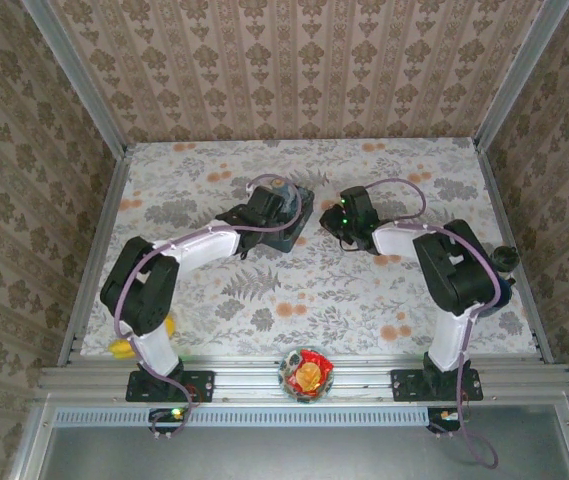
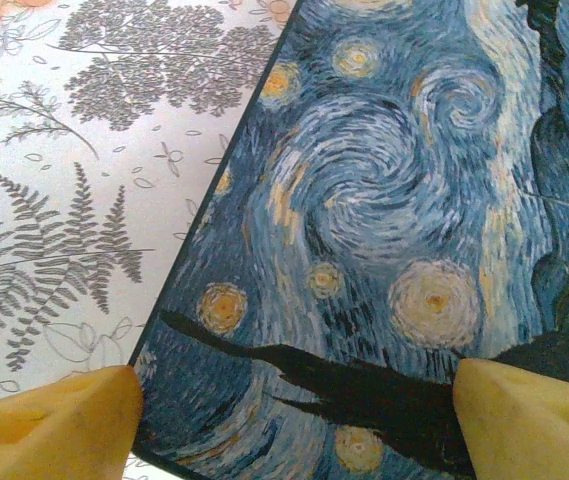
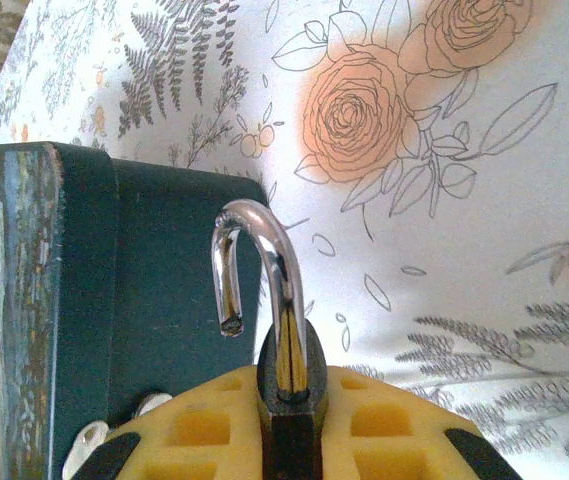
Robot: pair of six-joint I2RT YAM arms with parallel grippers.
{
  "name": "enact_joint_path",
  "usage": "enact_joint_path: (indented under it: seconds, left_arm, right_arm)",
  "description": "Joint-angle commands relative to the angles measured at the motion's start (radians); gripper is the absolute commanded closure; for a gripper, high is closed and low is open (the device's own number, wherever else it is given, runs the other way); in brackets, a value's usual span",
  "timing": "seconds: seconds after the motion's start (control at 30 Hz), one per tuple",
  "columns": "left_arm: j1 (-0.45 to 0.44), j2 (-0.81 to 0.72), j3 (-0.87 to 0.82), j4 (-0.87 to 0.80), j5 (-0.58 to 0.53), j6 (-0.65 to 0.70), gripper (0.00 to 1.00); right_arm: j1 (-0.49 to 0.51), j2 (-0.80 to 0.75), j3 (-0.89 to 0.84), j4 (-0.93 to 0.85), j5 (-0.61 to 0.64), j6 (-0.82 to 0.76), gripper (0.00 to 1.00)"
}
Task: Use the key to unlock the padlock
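The left gripper (image 2: 294,425) hangs over the blue starry-night box (image 2: 384,200) with its jaws spread wide. One yellow fingertip (image 2: 54,420) sits past the box's edge above the flowered counter (image 2: 64,200), the other above the painted lid. The lid covers the box, so its contents are hidden. At the near rail a small bowl (image 1: 283,375) holds bright red and orange pieces, too small to name. Right of the box, the right gripper (image 3: 289,435) has its jaws pinching the dark padlock (image 3: 286,365) by the body. The silvery shackle (image 3: 264,260) stands up with its free end out of the body, close beside the box's dark side.
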Motion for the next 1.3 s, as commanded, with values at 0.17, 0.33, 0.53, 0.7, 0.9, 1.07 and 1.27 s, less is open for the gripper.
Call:
enact_joint_path:
  seconds: [0.17, 0.33, 0.53, 0.7, 0.9, 1.07, 1.27]
  left_arm:
    - [0.052, -0.035, -0.014, -0.113, -0.056, 0.067, 0.05]
    - [0.091, -0.083, -0.029, -0.113, -0.065, 0.077, 0.03]
    - [0.119, -0.155, -0.046, -0.12, -0.053, 0.061, 0.02]
    - [0.132, -0.229, -0.071, -0.121, -0.007, 0.021, 0.01]
    - [0.152, -0.299, -0.111, -0.121, 0.061, -0.03, 0.0]
    - [0.168, -0.337, -0.146, -0.109, 0.109, -0.079, 0.0]
    - [0.178, -0.356, -0.176, -0.094, 0.153, -0.111, 0.0]
  right_arm:
    - [-0.001, -0.157, -0.003, -0.301, -0.078, -0.225, 1.0]
    - [-0.003, -0.185, 0.024, -0.495, -0.179, -0.369, 1.0]
    - [-0.009, -0.177, 0.068, -0.683, -0.245, -0.523, 1.0]
    - [-0.053, -0.128, 0.136, -0.822, -0.252, -0.629, 1.0]
    - [-0.127, -0.048, 0.203, -0.858, -0.373, -0.707, 1.0]
    - [-0.146, 0.035, 0.285, -0.942, -0.403, -0.79, 0.99]
    - [-0.168, 0.112, 0.349, -1.028, -0.305, -0.83, 0.91]
